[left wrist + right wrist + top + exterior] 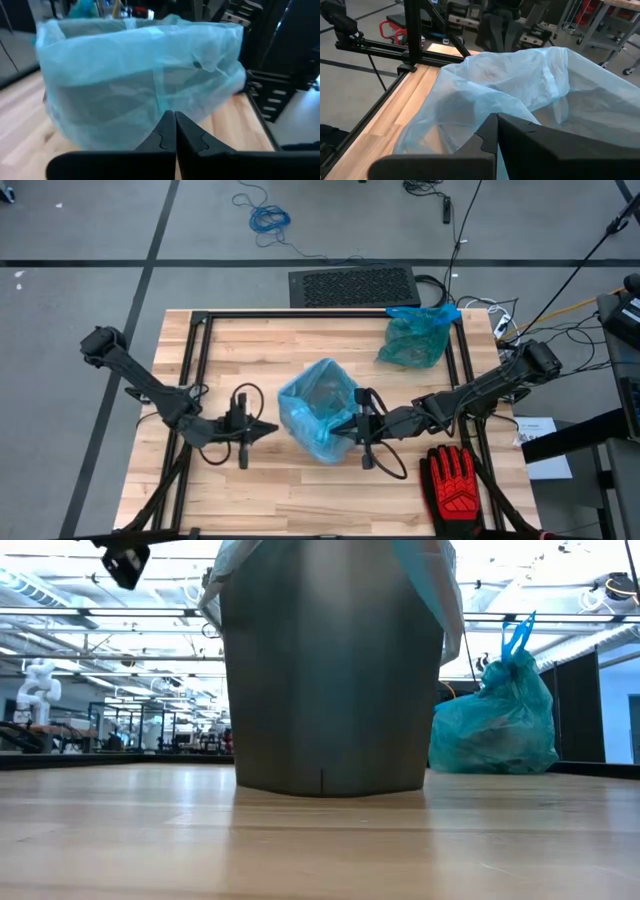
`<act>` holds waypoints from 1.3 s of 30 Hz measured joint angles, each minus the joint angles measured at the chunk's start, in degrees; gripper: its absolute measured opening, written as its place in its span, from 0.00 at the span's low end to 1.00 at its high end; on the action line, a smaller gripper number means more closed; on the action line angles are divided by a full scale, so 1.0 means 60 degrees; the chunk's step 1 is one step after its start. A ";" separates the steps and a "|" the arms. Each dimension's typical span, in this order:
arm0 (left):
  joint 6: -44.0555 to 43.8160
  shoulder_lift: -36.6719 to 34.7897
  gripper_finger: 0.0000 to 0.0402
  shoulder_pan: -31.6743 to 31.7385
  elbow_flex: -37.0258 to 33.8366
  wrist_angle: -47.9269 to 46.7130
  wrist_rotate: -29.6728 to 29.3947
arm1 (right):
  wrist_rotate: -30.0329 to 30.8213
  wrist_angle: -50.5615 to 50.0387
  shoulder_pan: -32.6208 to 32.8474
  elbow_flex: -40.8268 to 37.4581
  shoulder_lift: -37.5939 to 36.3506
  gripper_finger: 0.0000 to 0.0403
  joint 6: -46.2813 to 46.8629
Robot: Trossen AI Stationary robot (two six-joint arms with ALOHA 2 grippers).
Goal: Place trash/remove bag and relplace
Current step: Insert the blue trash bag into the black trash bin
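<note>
Two arms flank your bin [318, 412], mid-table [270, 480], fresh blue liner [140, 85] draped over its rim. Bare wood lies wide open to your left and toward the near edge. Back right, the tied full bag [415, 338] sits close to the frame rail. Front right, the red glove [456, 483] lies at the table's edge. Your left gripper [272, 429] hangs just beside the bin, fingers pressed together, holding nothing. Your right gripper [345, 429] is closed too, tips against the liner's rim.
</note>
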 joint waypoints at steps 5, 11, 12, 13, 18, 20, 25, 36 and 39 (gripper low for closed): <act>0.0612 0.1393 0.00 0.0545 0.0000 0.1644 0.0306 | 0.0007 -0.0004 0.0000 0.0000 0.0000 0.00 -0.0013; 0.0408 0.2908 0.00 0.0955 0.0001 0.2543 0.0813 | 0.0011 -0.0017 0.0000 0.0000 0.0000 0.00 -0.0010; 0.0277 0.3070 0.00 0.1001 0.0000 0.2478 0.0817 | 0.0011 -0.0063 0.0000 0.0000 -0.0002 0.00 0.0001; 0.0114 0.3194 0.00 0.1033 0.0000 0.2368 0.0807 | 0.0009 -0.0135 0.0000 0.0000 -0.0004 0.00 0.0071; -0.0656 0.3396 0.00 0.1036 0.0000 0.1391 0.0422 | 0.0036 -0.0600 0.0003 0.0025 -0.0033 0.00 0.0493; -0.0703 0.3350 0.00 0.1041 0.0000 0.1106 0.0082 | 0.0081 -0.0585 0.0065 0.0025 -0.0033 0.00 0.0363; -0.0694 0.3174 0.00 0.1131 -0.0003 0.0721 -0.0274 | 0.0135 -0.0517 0.0354 -0.0011 -0.0388 0.00 -0.0427; -0.0697 0.3141 0.00 0.1933 -0.0003 0.0695 0.0081 | 0.0937 -0.0891 0.1516 0.0000 -0.0075 0.00 -0.1619; -0.0685 0.3141 0.00 0.2084 -0.0007 0.0693 0.0245 | 0.2015 -0.1060 0.1592 -0.0004 0.0376 0.00 -0.1633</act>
